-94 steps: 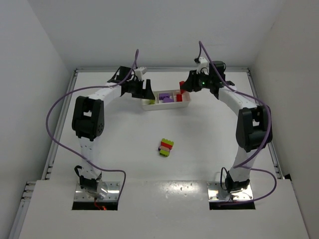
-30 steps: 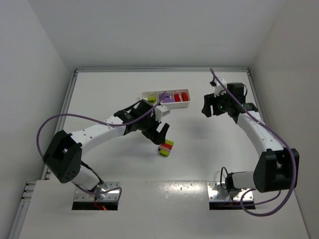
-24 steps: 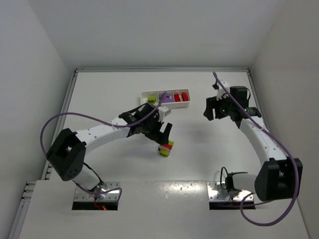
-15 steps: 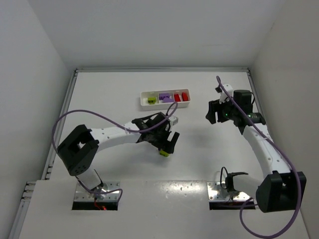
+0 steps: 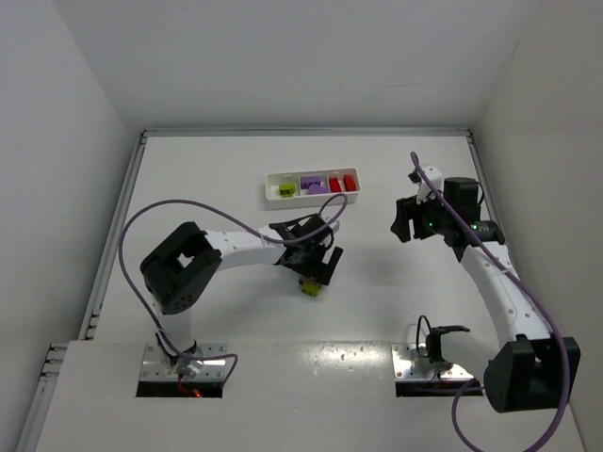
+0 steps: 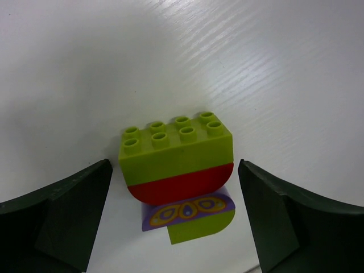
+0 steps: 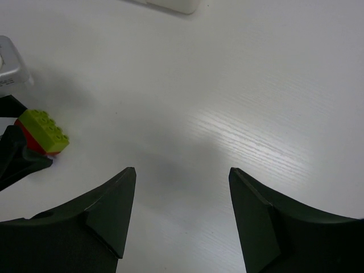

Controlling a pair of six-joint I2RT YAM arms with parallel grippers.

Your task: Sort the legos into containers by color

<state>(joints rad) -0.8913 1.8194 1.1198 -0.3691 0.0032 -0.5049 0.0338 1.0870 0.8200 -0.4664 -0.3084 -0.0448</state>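
Left jaws wide, flanking lego stack (image 6: 176,165); slim gaps either side

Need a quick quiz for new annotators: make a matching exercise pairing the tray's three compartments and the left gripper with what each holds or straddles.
Column one:
1 left compartment
2 middle compartment
3 right compartment
4 left gripper

Column two:
A red bricks
B stacked bricks, straddled, not gripped
C lime green brick
D purple bricks

Pairs: 1-C, 2-D, 3-A, 4-B.
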